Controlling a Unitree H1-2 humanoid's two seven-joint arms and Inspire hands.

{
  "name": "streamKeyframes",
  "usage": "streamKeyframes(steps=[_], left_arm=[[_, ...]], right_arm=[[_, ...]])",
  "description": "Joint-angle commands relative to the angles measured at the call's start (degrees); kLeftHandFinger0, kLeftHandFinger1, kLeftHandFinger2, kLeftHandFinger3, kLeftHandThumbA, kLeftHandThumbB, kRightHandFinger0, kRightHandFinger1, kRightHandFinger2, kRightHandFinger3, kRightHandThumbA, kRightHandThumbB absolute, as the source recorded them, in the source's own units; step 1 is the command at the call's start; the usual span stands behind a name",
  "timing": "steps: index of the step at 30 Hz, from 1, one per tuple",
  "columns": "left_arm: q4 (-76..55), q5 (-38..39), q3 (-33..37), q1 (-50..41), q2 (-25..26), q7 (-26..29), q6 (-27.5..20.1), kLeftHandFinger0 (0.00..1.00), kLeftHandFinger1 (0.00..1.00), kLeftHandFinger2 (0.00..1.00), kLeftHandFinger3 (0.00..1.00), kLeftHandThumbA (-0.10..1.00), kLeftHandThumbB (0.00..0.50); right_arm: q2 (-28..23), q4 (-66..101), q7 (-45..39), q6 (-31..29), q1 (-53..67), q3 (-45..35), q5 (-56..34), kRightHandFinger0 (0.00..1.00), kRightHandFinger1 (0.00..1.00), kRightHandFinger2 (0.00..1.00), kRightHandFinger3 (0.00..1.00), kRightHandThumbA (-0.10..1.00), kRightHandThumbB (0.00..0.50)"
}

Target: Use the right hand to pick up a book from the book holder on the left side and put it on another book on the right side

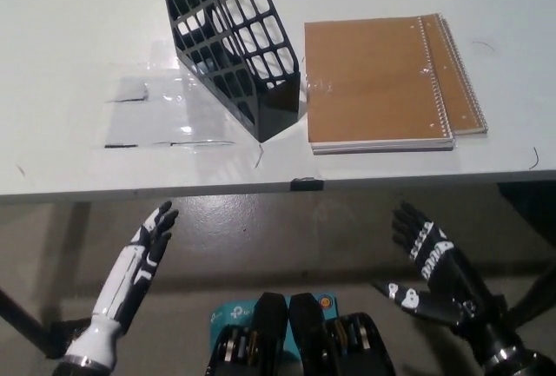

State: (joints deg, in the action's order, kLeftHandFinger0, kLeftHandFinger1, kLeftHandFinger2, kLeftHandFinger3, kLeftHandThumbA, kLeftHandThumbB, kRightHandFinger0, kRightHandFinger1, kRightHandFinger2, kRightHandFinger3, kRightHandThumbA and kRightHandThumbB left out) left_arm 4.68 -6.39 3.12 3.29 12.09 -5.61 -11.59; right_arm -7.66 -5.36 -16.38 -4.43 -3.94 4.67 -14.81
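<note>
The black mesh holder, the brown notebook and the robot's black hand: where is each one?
Book holder (233, 46), head view, mesh side wall.
Spiral notebook (382, 76), head view, brown cover.
Right hand (427, 259), head view, palm.

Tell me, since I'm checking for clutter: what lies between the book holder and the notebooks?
Nothing. In the head view the book holder and the stacked notebooks stand side by side, with only a narrow strip of bare white table between them.

A white table (69, 168) stands over grey-brown floor (261, 237).
</note>
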Motion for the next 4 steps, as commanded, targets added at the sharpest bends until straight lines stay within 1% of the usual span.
streamKeyframes(steps=[1,4], left_arm=[[-2.44,-0.82,0.43,-0.35,1.1,-0.89,-0.53,1.0,1.0,1.0,1.0,1.0,0.201],[-2.56,-1.21,0.47,-0.73,1.03,-0.57,-0.82,1.0,1.0,1.0,1.0,1.0,0.182]], right_arm=[[0.16,0.59,-1.14,-3.68,0.27,-0.17,0.6,1.0,1.0,1.0,1.0,0.82,0.189],[0.1,0.05,-1.06,-4.01,0.32,-0.22,0.89,1.0,1.0,1.0,1.0,0.8,0.192]])
